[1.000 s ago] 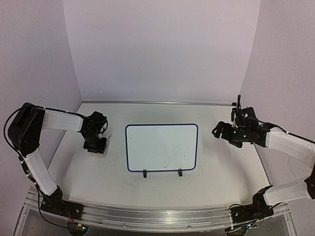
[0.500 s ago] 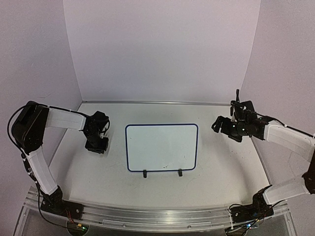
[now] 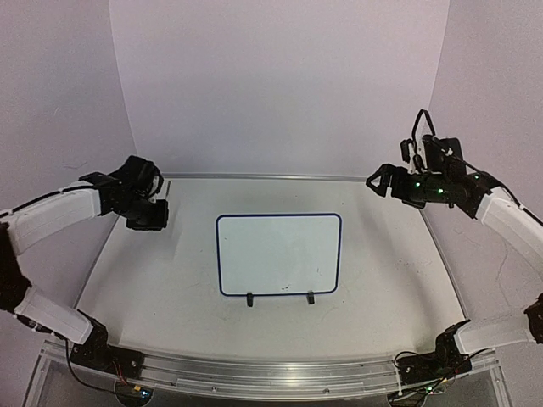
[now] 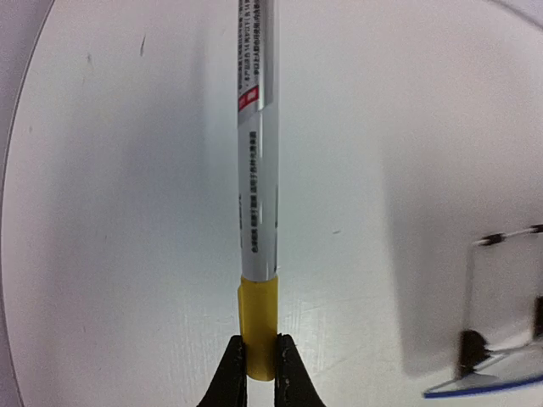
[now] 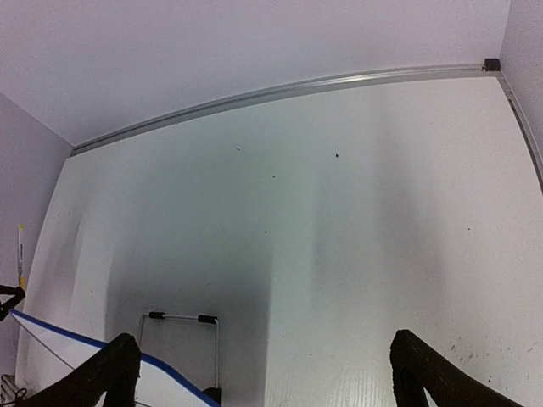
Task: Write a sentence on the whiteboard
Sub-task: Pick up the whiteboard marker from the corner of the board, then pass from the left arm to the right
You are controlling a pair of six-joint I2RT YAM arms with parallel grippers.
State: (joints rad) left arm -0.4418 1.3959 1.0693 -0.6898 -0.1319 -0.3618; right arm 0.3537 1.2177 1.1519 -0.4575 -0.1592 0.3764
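The whiteboard (image 3: 280, 254) stands tilted mid-table, white with a thin blue frame and two black feet at its near edge. Its face looks plain white; no sentence is in view. My left gripper (image 3: 161, 203) hangs above the table, left of and behind the board. It is shut on a marker (image 4: 257, 170), pinching the yellow end of the silver barrel, which points straight out from the jaws (image 4: 260, 373). A corner of the board (image 4: 509, 369) shows at lower right there. My right gripper (image 3: 383, 181) hovers back right, open wide and empty (image 5: 267, 377), the board's corner (image 5: 51, 348) below it.
Pale walls enclose the table on three sides, with a metal strip (image 3: 271, 177) along the foot of the back wall. The arm bases sit on an aluminium rail (image 3: 271, 373) at the near edge. The board's wire stand (image 5: 182, 319) shows in the right wrist view.
The left gripper closed on the marker beside the board's left edge, then rose and swung back-left with it. The right arm lifted and moved toward the back wall, still open.
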